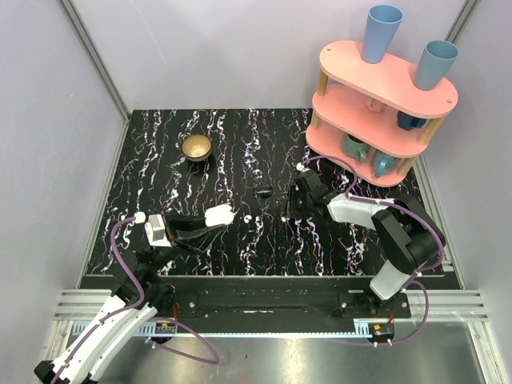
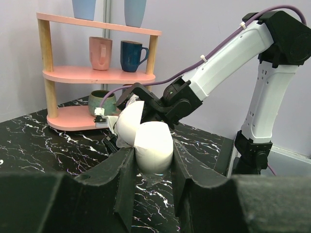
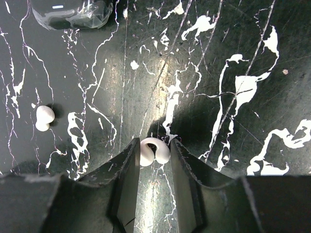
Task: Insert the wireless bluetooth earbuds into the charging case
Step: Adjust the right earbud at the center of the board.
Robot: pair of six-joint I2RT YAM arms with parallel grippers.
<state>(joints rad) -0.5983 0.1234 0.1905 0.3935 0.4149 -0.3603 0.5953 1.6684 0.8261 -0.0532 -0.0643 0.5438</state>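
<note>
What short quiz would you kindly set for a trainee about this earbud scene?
1. True or false: the charging case held in the left gripper has its lid shut.
2. What sits between the right gripper's fingers? A. a brass bowl B. an earbud C. a black block
3. Count: how many earbuds show in the right wrist view?
Key: 1 false, the lid stands open. 2 B. 3 two: the one between the fingers and a second earbud lying apart on the table.
</note>
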